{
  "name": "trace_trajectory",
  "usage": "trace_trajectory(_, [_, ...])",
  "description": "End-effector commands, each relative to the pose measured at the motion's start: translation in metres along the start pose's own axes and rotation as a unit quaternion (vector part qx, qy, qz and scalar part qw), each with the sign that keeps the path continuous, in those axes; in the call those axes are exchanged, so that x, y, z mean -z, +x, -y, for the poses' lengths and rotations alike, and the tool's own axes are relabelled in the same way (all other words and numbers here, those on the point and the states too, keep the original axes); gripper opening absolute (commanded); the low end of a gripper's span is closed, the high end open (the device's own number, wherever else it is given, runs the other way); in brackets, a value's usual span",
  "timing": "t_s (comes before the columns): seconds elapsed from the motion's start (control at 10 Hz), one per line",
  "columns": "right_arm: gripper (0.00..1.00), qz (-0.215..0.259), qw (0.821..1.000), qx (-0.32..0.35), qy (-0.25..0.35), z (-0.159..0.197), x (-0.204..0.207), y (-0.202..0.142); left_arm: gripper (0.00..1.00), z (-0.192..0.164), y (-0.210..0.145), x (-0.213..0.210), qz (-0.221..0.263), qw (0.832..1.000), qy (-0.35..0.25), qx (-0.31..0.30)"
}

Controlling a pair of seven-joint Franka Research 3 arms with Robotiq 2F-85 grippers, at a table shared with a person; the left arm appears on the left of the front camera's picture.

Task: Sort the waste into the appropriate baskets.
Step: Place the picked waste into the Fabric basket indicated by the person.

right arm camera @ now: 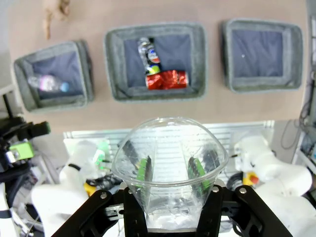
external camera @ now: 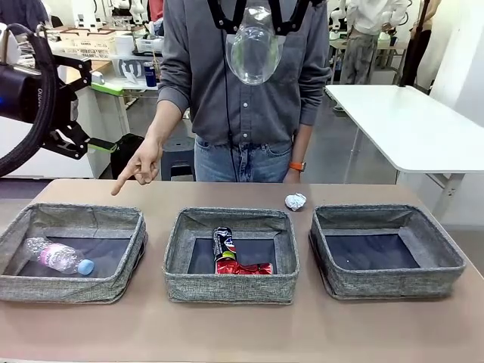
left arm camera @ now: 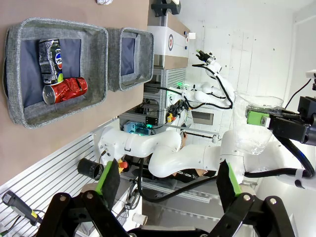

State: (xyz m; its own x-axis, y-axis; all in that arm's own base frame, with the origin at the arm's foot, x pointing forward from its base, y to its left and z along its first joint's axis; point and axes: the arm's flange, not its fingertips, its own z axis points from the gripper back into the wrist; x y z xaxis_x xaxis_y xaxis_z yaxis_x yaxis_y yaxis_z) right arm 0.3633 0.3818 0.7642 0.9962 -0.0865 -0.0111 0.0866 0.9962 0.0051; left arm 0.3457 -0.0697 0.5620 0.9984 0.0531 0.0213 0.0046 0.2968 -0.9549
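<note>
Right tool (right arm camera: 169, 170) clamped on clear bottle (external camera: 253, 53), high over desk (external camera: 227, 333). Best lowered into basket (external camera: 68, 290) at nine o'clock before release. Left tool (left arm camera: 169, 175) wide, empty.

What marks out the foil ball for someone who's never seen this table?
Three grey baskets stand in a row on the brown table. Beyond the gap between the middle basket and the right basket, on the far side, lies a small crumpled silver foil ball. It alone rests on bare tabletop; the cans and a bottle lie inside baskets.
</note>
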Motion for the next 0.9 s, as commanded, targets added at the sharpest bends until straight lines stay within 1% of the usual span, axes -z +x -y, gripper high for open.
trace_trajectory(0.0, [0.41,0.005,1.000,0.008,-0.002,0.002,-0.002,-0.002,1.00,0.001,-0.001,0.000,0.000,1.000,-0.012,0.009])
trace_trajectory(0.1, [0.41,0.005,1.000,0.008,-0.002,0.002,-0.002,-0.002,1.00,0.001,-0.001,0.000,0.000,1.000,-0.012,0.009])
trace_trajectory(0.2, [0.41,0.000,1.000,0.000,0.000,0.000,0.000,0.000,1.00,0.000,0.000,0.000,0.000,1.000,0.000,0.000])
trace_trajectory(0.3, [0.41,0.021,0.997,-0.072,0.018,-0.010,0.006,0.002,1.00,-0.003,-0.001,-0.013,0.004,0.997,0.075,0.012])
trace_trajectory(0.4, [0.41,0.029,0.989,-0.140,0.034,-0.035,0.022,0.009,1.00,-0.012,-0.005,-0.032,0.017,0.992,0.122,-0.002])
trace_trajectory(0.5, [0.41,0.028,0.977,-0.200,0.061,-0.064,0.043,0.016,1.00,-0.026,-0.014,-0.065,0.041,0.984,0.169,-0.035])
trace_trajectory(0.6, [0.41,0.018,0.971,-0.227,0.078,-0.091,0.064,0.022,1.00,-0.039,-0.028,-0.102,0.082,0.976,0.185,-0.073])
trace_trajectory(0.7, [0.41,0.017,0.961,-0.256,0.107,-0.122,0.088,0.028,1.00,-0.049,-0.054,-0.138,0.115,0.973,0.173,-0.105])
trace_trajectory(0.8, [0.41,0.000,0.943,-0.305,0.132,-0.164,0.116,0.029,1.00,-0.061,-0.085,-0.166,0.149,0.966,0.166,-0.131])
